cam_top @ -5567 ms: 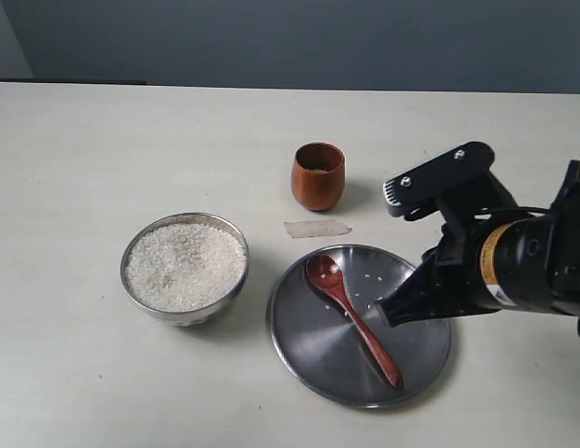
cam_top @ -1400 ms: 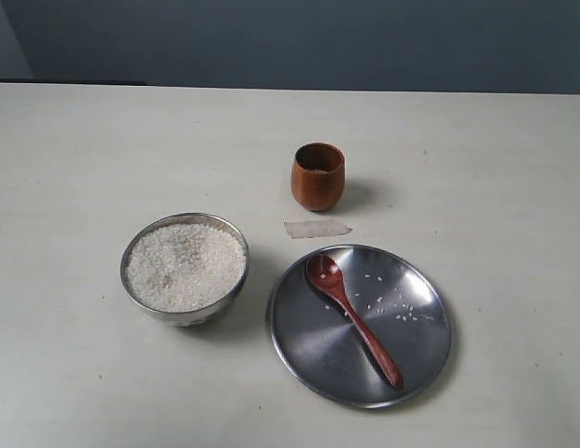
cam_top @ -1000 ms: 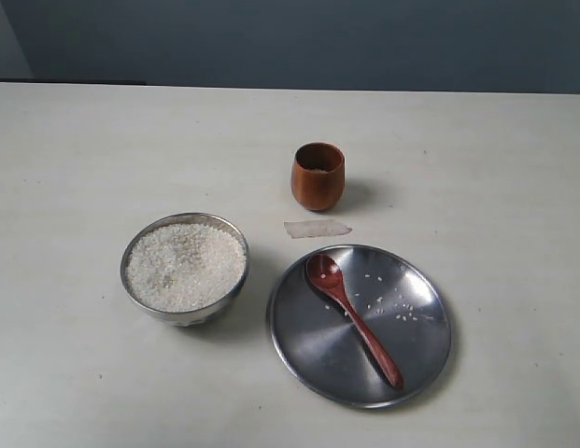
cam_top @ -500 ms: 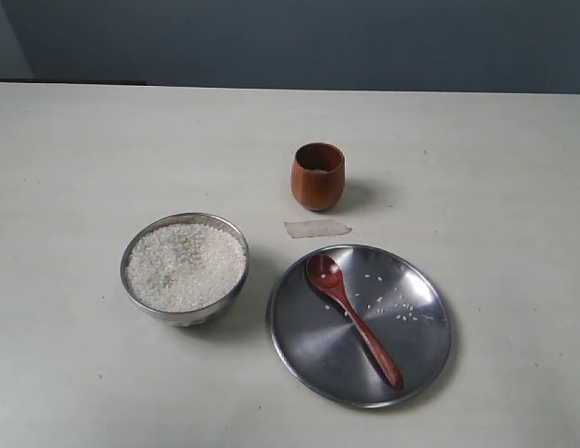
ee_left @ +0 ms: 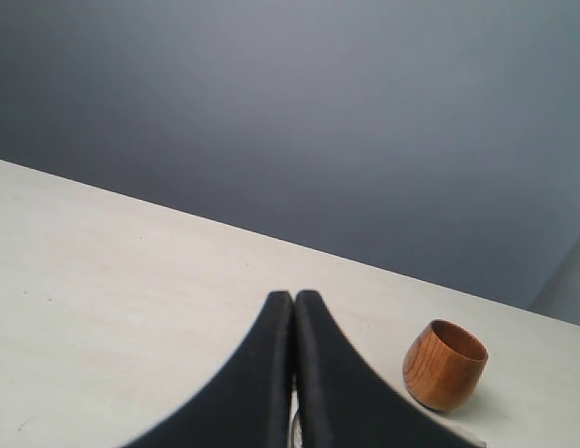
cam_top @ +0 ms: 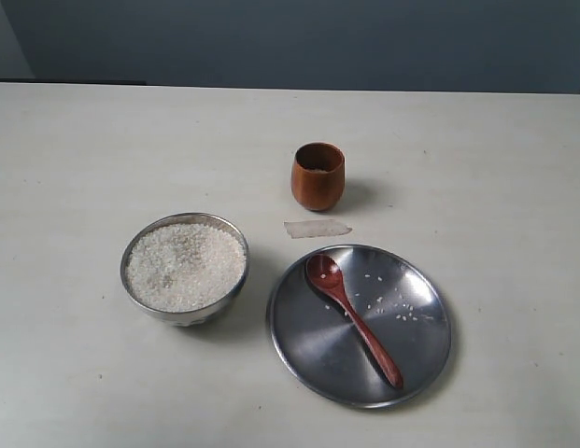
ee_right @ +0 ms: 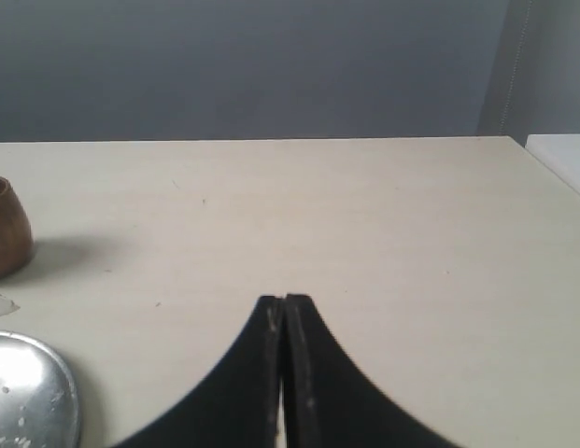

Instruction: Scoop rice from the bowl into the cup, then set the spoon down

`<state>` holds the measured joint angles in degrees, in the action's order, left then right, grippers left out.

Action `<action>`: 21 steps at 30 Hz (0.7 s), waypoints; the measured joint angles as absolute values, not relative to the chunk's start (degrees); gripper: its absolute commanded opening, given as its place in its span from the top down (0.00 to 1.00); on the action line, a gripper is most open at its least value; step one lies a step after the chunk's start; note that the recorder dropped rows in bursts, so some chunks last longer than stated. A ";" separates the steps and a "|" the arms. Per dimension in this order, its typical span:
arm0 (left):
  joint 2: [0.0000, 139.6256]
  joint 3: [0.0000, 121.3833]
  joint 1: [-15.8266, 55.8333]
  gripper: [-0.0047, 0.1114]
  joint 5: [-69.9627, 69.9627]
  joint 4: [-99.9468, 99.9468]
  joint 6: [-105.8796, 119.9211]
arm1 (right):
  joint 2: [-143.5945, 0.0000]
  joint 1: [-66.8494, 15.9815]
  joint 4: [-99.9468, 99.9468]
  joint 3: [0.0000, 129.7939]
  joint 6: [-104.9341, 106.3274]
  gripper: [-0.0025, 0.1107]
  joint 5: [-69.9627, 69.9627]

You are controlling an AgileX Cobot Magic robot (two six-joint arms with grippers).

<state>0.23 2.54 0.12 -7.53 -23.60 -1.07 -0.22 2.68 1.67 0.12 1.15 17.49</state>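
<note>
Gone from the exterior view is the right arm, which hung over the 3 o'clock edge of the plate [cam_top: 318, 353] a few seconds back; nothing on the table [cam_top: 495, 159] has shifted in the last second or so.

The spoon [cam_top: 357, 322] lies flat on the plate, its scoop toward 11 o'clock and its handle running out to 5 o'clock. Nothing grips it. A few loose grains [cam_top: 381, 301] sit on the steel just beside the handle, on its 2 o'clock side.

The bowl [cam_top: 191, 317] stands at 9 o'clock from the plate, close to it but apart, with rice [cam_top: 185, 266] heaped nearly to its rim. The cup [cam_top: 318, 182] stands upright at 12 o'clock from the spoon's scoop, off the plate. How much it holds cannot be told. A pale scrap [cam_top: 317, 228] lies on the table between cup and plate.

In its wrist view the left gripper [ee_left: 293, 297] has its two dark fingers pressed together with nothing between them, above bare table, the cup off to one side. The right gripper [ee_right: 284, 300] is likewise closed flat on itself and empty, with the plate's edge and the cup at the margin of its view.
</note>
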 measured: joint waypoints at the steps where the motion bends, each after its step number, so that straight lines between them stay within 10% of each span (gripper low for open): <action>1: 0.23 2.54 0.12 0.95 -7.53 -23.60 -1.07 | -0.22 2.68 1.67 0.12 1.27 0.98 17.60; 21: 0.23 2.54 0.12 0.95 -7.53 -23.60 -1.07 | -0.22 2.68 -1.72 0.12 -0.54 0.98 18.41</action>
